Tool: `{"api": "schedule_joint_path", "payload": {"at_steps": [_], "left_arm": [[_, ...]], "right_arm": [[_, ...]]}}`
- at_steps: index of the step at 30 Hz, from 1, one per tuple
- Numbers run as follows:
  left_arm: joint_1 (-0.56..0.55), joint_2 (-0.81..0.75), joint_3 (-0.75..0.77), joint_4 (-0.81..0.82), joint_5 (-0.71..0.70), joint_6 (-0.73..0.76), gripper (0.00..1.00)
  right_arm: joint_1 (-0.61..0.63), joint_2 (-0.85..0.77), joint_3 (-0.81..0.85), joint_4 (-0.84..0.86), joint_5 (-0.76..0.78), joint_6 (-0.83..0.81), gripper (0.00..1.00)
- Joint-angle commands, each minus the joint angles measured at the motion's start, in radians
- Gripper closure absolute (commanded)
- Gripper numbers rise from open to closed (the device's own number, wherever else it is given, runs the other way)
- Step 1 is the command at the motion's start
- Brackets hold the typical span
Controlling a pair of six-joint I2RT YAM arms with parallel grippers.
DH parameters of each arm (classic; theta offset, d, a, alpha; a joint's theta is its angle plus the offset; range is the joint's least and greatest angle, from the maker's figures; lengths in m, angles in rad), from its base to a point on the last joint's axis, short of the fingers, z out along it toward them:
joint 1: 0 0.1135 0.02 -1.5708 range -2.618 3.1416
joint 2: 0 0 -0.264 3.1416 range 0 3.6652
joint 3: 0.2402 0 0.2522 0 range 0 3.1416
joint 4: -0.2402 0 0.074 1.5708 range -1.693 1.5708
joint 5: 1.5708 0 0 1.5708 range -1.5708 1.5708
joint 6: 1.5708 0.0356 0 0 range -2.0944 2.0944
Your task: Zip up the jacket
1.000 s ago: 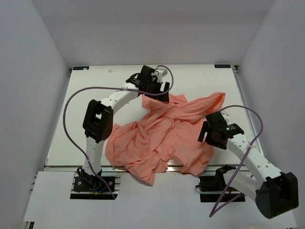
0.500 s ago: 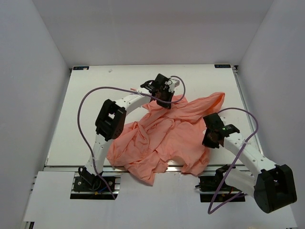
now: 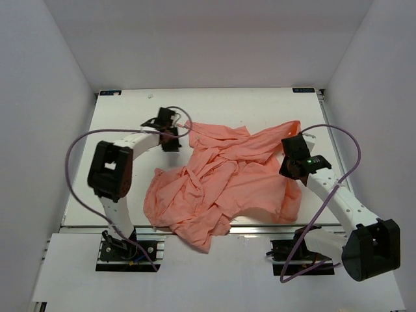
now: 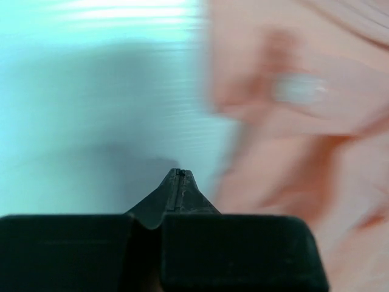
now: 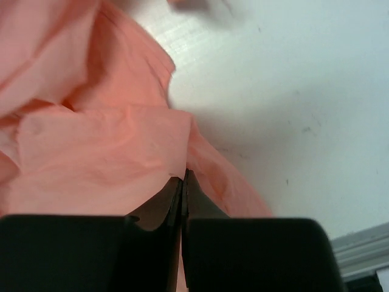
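Observation:
The salmon-pink jacket [image 3: 221, 182] lies crumpled in the middle of the white table, its front hanging over the near edge. My left gripper [image 3: 170, 136] is over bare table just left of the jacket's upper left corner. In the left wrist view this gripper [image 4: 176, 173] is shut, with nothing showing between its tips and the jacket [image 4: 292, 121] blurred to the right. My right gripper [image 3: 290, 148] is at the jacket's right side. In the right wrist view it [image 5: 183, 176] is shut on a fabric edge of the jacket [image 5: 91, 140].
White walls enclose the table [image 3: 117, 110] on three sides. A metal rail [image 3: 260, 227] runs along the near edge and shows in the right wrist view as a rail [image 5: 364, 249]. Purple cables [image 3: 78, 146] loop beside both arms.
My left gripper has swung left off the jacket's top edge to bare table. My right gripper has moved back along the jacket's right side, and the fabric there has shifted with it.

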Motion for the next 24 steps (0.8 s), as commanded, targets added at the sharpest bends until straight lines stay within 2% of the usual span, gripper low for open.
{"api": "schedule_joint_path", "payload": {"at_steps": [1,5,7,8,9,10,11,13,14,18,24], "left_arm": [[0.087,-0.183,-0.12,0.002,-0.153,-0.146,1.0],[0.136,-0.274,-0.215,-0.059,-0.192,-0.226,1.0],[0.136,-0.308,-0.227,-0.052,-0.134,-0.206,1.0],[0.136,-0.312,-0.218,-0.032,-0.088,-0.159,0.9],[0.135,-0.314,-0.203,-0.027,0.029,-0.142,0.75],[0.132,-0.311,-0.171,-0.02,0.088,-0.119,0.59],[0.124,-0.305,-0.154,0.003,0.139,-0.078,0.31],[0.066,-0.297,-0.107,0.023,0.19,-0.036,0.09],[0.0,-0.28,-0.083,0.007,0.181,0.016,0.02],[-0.135,-0.211,-0.01,-0.021,0.115,0.113,0.02],[-0.158,-0.072,0.026,-0.056,0.133,0.122,0.02]], "right_arm": [[-0.009,0.029,0.058,0.116,0.042,-0.063,1.0],[-0.027,0.102,0.122,0.157,0.07,-0.082,1.0],[-0.05,0.148,0.165,0.099,0.1,-0.063,1.0],[-0.056,0.157,0.2,0.076,0.105,-0.056,1.0],[-0.061,0.162,0.205,0.063,0.113,-0.05,1.0],[-0.065,0.162,0.204,0.052,0.12,-0.045,1.0],[-0.076,0.156,0.196,0.042,0.121,-0.042,1.0],[-0.104,0.123,0.166,0.04,0.099,-0.033,1.0],[-0.115,0.109,0.156,0.055,0.078,-0.037,1.0],[-0.139,0.04,0.158,0.08,0.024,-0.074,1.0],[-0.144,-0.028,0.257,0.081,0.022,-0.109,1.0]]}}
